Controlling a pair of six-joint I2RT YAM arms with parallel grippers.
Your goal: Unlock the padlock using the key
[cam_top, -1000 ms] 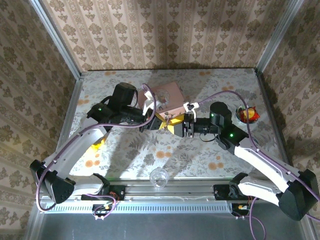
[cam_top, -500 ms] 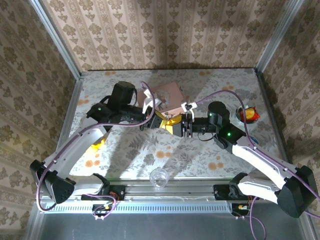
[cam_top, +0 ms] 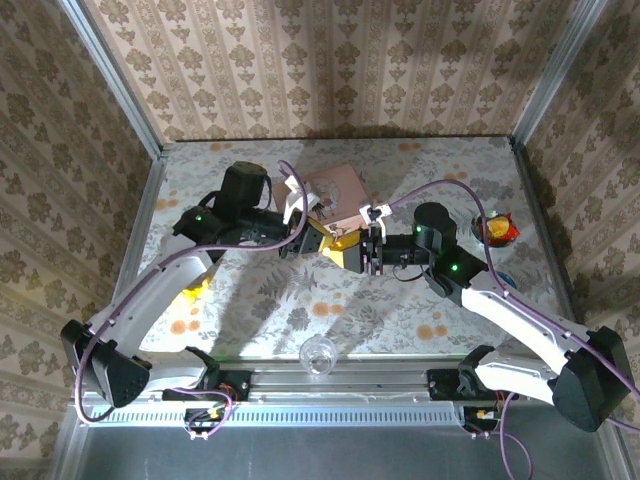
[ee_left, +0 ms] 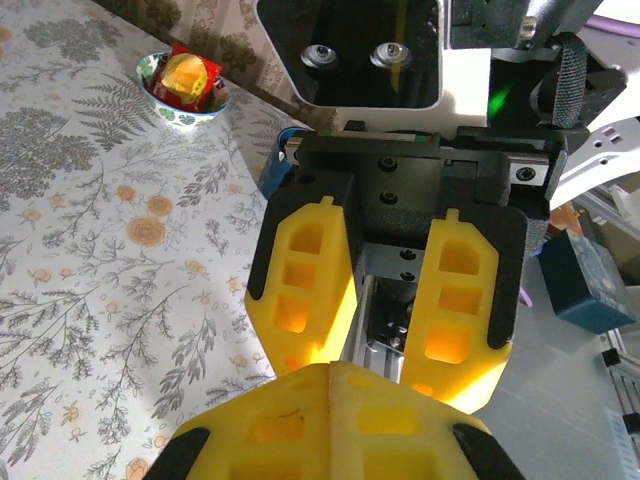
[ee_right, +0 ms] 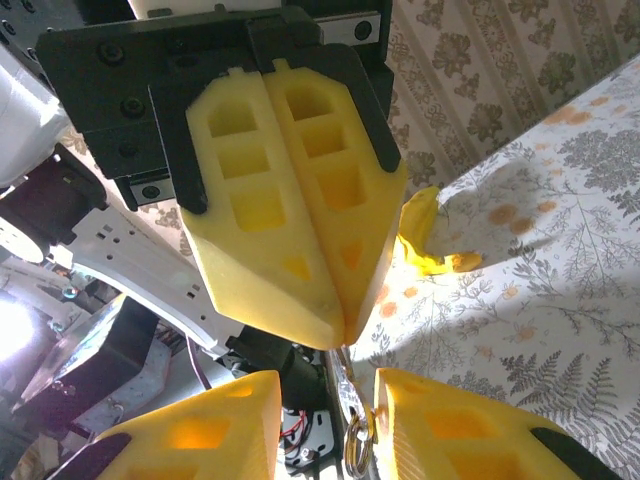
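Currently tip to tip: left gripper (cam_top: 322,245) clamped on one key (ee_right: 350,425), ring dangling between right gripper's (cam_top: 348,257) spread fingers (ee_right: 450,430). One pink box (cam_top: 335,190) just beyond, one bowl (ee_left: 205,108) farther right.

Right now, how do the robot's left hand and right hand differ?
The left hand has its fingers pressed shut, while the right hand holds its fingers apart. In the top view the left hand points right and the right hand points left. Both have yellow fingers and face tip to tip near the pink box.
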